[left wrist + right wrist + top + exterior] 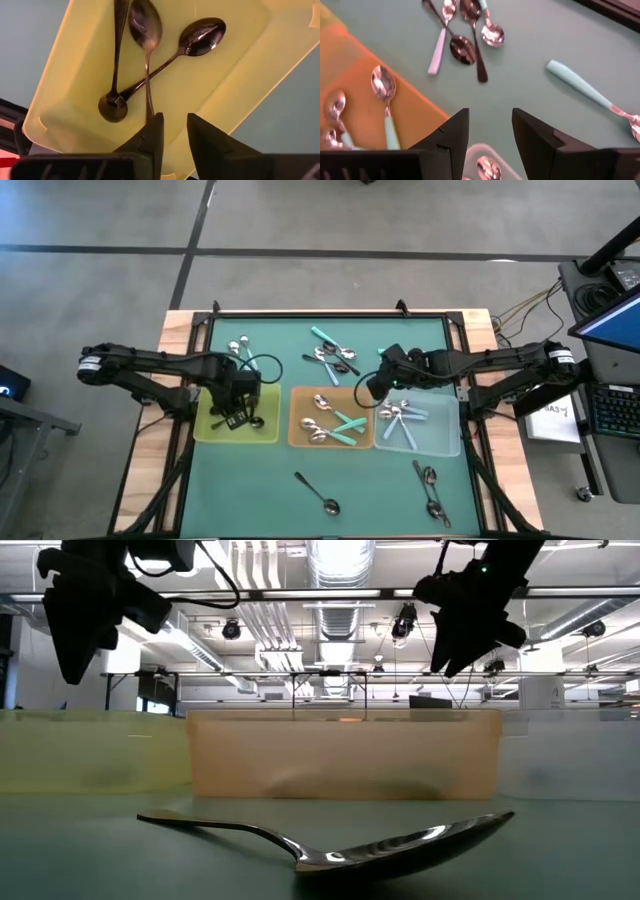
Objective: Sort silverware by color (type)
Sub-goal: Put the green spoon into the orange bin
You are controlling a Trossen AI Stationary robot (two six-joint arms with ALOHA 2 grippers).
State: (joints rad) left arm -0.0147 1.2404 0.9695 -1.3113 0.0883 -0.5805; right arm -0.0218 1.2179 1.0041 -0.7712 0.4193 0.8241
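Hovering over the yellow tray (240, 75) with the left gripper (175, 131) parted and empty above three black spoons (200, 37), while risking the right gripper (490, 127), also parted and empty, snagging crossed spoons (462, 47) ahead on the desk (540, 30).

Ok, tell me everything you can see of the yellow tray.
The yellow tray is a shallow, translucent, plastic-looking rectangle with rounded corners and a raised rim. It lies flat on the green mat, leftmost of three trays, beside the orange tray. Three dark spoons lie crossed inside. The left gripper hovers above it, fingers apart, holding nothing.
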